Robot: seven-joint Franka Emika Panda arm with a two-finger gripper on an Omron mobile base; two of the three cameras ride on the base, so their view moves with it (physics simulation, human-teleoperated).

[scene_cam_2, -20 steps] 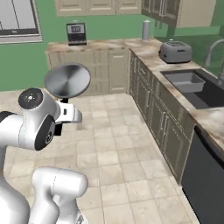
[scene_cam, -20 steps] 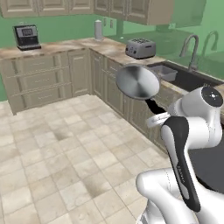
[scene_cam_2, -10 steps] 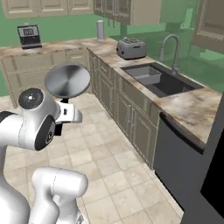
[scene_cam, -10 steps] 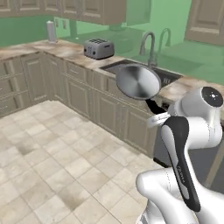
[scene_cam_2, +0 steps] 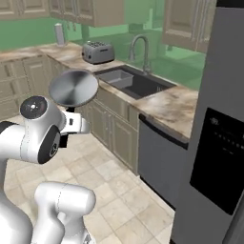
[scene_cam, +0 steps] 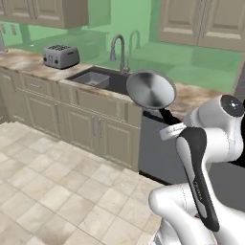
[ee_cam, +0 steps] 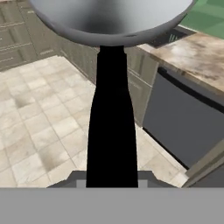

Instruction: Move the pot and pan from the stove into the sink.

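Base views flank arm, share sink; hand view probably floorward.

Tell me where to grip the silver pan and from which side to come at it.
Grip the pan by its long black handle, coming in along the handle from its free end, as the claw does in the hand view. The bowl is wide, round and smooth, with nothing to pinch; the handle is straight and narrow enough for two fingers.
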